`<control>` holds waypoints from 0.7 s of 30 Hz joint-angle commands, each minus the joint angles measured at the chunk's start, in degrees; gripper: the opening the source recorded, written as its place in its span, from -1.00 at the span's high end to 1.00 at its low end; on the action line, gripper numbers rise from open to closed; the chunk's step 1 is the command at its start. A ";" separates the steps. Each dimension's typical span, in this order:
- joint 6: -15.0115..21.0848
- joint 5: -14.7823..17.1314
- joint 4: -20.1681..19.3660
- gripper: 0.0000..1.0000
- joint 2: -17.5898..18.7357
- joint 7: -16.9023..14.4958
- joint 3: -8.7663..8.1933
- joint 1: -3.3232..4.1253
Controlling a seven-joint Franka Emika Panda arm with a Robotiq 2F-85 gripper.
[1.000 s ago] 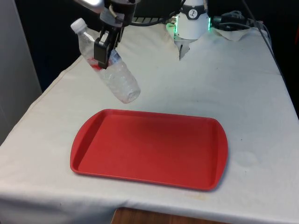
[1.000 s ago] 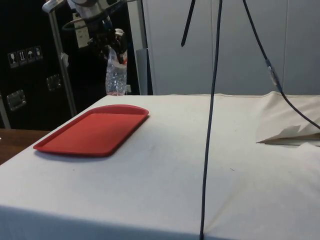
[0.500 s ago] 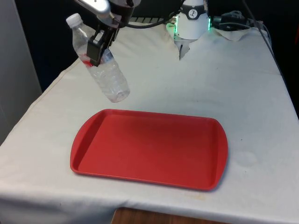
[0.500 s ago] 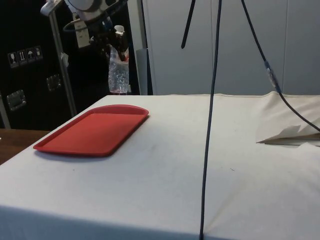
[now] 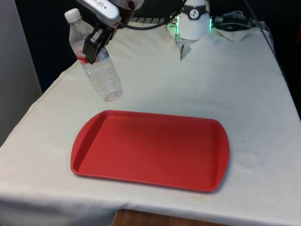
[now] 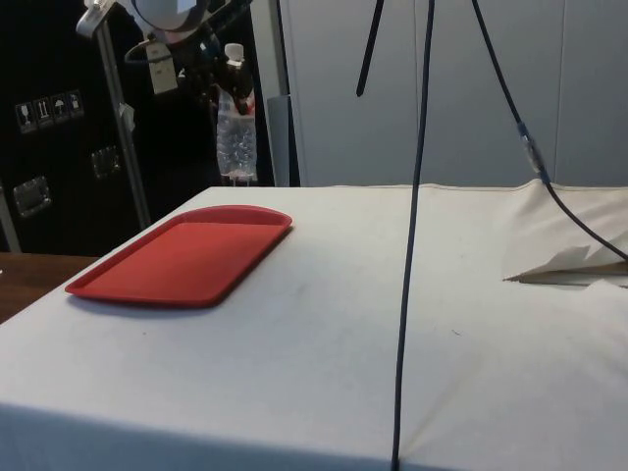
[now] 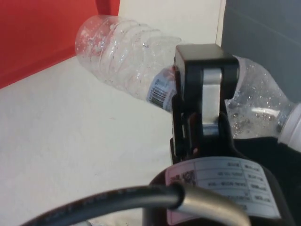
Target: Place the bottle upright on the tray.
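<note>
A clear plastic bottle (image 5: 96, 66) with a white cap and a red label hangs in the air, cap up and base tilted a little towards the tray. My gripper (image 5: 93, 47) is shut on the bottle around its label. It hangs over the white cloth beyond the tray's far left corner in the front view. The red tray (image 5: 150, 148) lies flat with nothing on it. From the side, the bottle (image 6: 236, 137) is well above the tray (image 6: 182, 257), and the gripper (image 6: 211, 74) holds it. In the wrist view a black finger (image 7: 203, 101) crosses the bottle (image 7: 131, 59).
A crumpled white cloth (image 5: 237, 30) and cables lie at the table's far end. A thin black cable (image 6: 417, 226) hangs down in the side view. The table's left edge in the front view runs close beneath the bottle.
The bottle has turned a little more upright but is still tilted, and has moved up and towards the front view's left, still in my shut gripper.
</note>
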 commanded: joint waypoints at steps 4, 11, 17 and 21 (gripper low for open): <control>-0.11 -0.63 0.06 0.31 0.06 0.57 0.00 0.34; -1.15 -4.58 0.23 0.31 0.00 2.41 1.38 0.57; -2.12 -8.65 0.63 0.31 0.17 5.21 2.29 1.32; -2.64 -11.00 0.80 0.31 0.23 6.53 3.09 1.43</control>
